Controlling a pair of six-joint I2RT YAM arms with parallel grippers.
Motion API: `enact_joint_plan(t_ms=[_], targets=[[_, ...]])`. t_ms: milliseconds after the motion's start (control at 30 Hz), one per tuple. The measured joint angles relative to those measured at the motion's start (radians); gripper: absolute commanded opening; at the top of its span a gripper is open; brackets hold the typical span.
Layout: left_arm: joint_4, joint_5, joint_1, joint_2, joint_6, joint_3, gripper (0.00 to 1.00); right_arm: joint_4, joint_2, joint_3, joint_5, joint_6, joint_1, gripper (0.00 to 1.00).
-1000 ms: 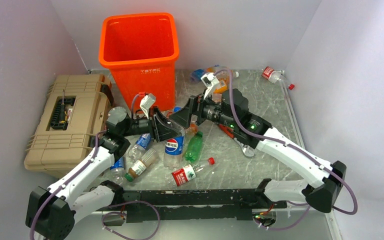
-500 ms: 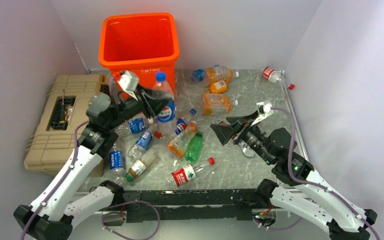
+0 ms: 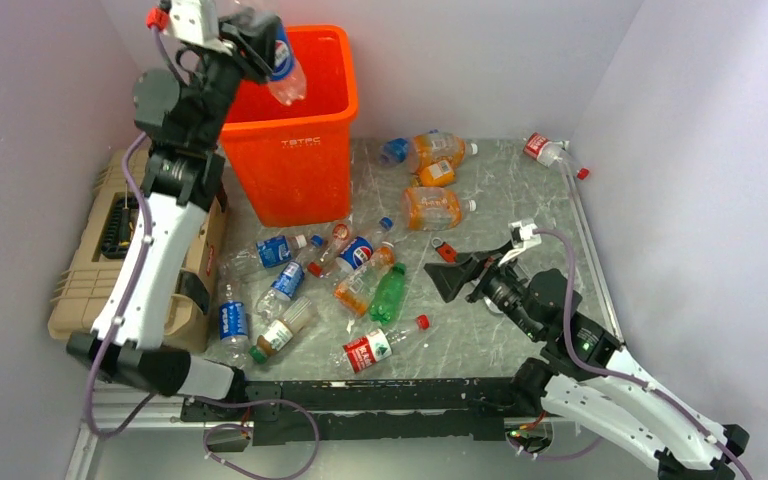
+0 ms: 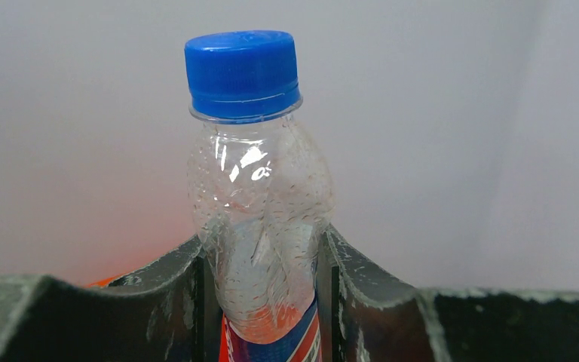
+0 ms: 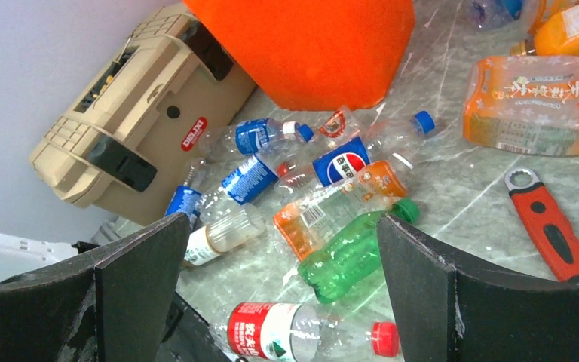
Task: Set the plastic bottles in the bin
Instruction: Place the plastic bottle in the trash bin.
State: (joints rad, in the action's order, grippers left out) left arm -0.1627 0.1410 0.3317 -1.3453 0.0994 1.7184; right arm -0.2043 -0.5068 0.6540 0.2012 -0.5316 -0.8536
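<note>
My left gripper (image 3: 252, 38) is raised high and shut on a clear Pepsi bottle (image 3: 282, 62) with a blue cap (image 4: 241, 72). The bottle hangs tilted over the left part of the orange bin's rim (image 3: 345, 75). In the left wrist view both fingers (image 4: 173, 302) press the crumpled bottle body (image 4: 260, 204). My right gripper (image 3: 448, 276) is open and empty, well above the table right of the pile. Below it lie a green bottle (image 5: 350, 253), an orange-tinted bottle (image 5: 324, 211) and a red-labelled bottle (image 5: 286, 332). More bottles (image 3: 285, 285) lie in front of the bin.
A tan toolbox case (image 3: 125, 250) stands left of the bin, under the left arm. A red-handled wrench (image 5: 550, 230) lies by the right gripper. Orange bottles (image 3: 432, 208) and a clear bottle (image 3: 545, 148) lie at the back right. Grey walls enclose the table.
The left arm has lifted the Pepsi bottle from the table up over the bin. The right arm pulled back to the right and stays open.
</note>
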Motion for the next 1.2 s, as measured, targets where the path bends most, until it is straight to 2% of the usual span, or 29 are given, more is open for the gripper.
enact_joint_plan(t_ms=[167,333,367,433,533,567,767,900,1033,1200], targets=[[-0.021,-0.030,-0.164,-0.179,0.095,0.085,0.00,-0.044,0.074,-0.023,0.027,0.003,0.000,0.99],[-0.027,-0.046,-0.200,-0.313,0.129,0.087,0.00,-0.084,0.125,-0.039,0.064,0.020,0.000,0.99],[-0.021,-0.048,-0.201,-0.342,0.132,0.088,0.04,-0.089,0.132,-0.045,0.071,0.025,0.000,0.99],[-0.011,-0.047,-0.202,-0.369,0.132,0.088,0.31,-0.097,0.142,-0.059,0.085,0.033,0.000,0.99],[0.002,-0.033,-0.202,-0.388,0.132,0.084,0.93,-0.103,0.153,-0.077,0.096,0.040,0.000,0.99],[0.010,-0.029,-0.202,-0.388,0.126,0.082,0.99,-0.105,0.156,-0.081,0.100,0.042,0.000,0.99],[0.018,-0.007,-0.202,-0.367,0.132,0.081,1.00,-0.111,0.156,-0.084,0.109,0.049,0.000,0.99],[0.061,-0.007,-0.202,-0.290,0.137,0.081,0.99,-0.118,0.151,-0.084,0.114,0.049,0.000,0.99],[0.132,-0.002,-0.202,-0.108,0.168,0.022,0.99,-0.126,0.126,-0.081,0.150,0.018,0.000,1.00],[0.196,0.039,-0.202,0.196,0.193,-0.168,0.99,-0.175,0.002,-0.030,0.222,-0.042,0.000,1.00]])
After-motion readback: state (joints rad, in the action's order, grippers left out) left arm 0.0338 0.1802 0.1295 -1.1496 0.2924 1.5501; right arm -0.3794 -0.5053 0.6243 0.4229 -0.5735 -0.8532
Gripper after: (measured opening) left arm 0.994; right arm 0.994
